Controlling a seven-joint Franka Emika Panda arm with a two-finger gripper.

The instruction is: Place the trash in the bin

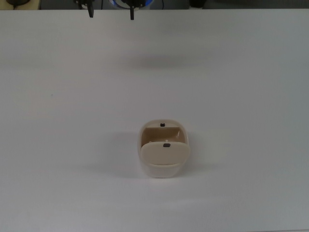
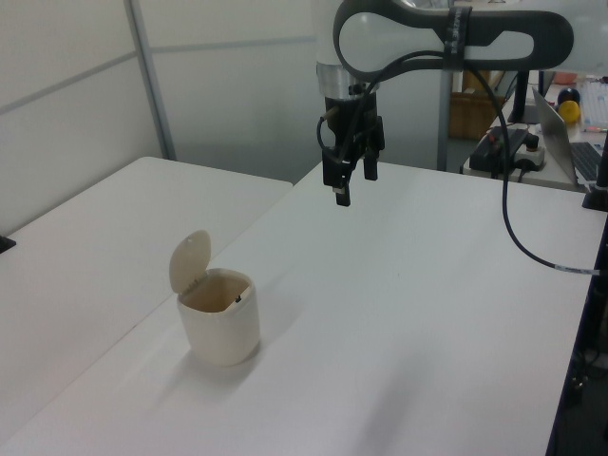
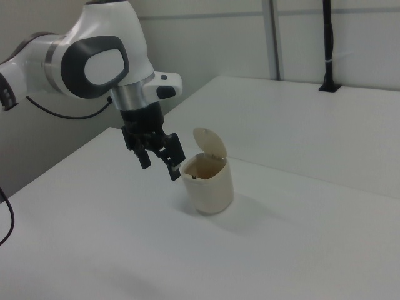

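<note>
The cream bin [image 1: 164, 162] stands on the white table with its swing lid [image 2: 189, 261] tipped up, showing a tan inside. It also shows in the left view [image 2: 220, 328] and the right view [image 3: 210, 187]. My gripper [image 2: 353, 180] hangs open and empty, well above the table. In the top view it sits at the upper edge [image 1: 110, 12], far from the bin. In the right view the gripper [image 3: 160, 167] lies just left of the bin's rim. The trash shows in no view.
A second white table [image 2: 85, 228] adjoins along a seam at the left view's left. A desk with a laptop [image 2: 570, 128], cables and boxes stands behind the arm. A black post [image 3: 328, 44] rises at the right view's far right.
</note>
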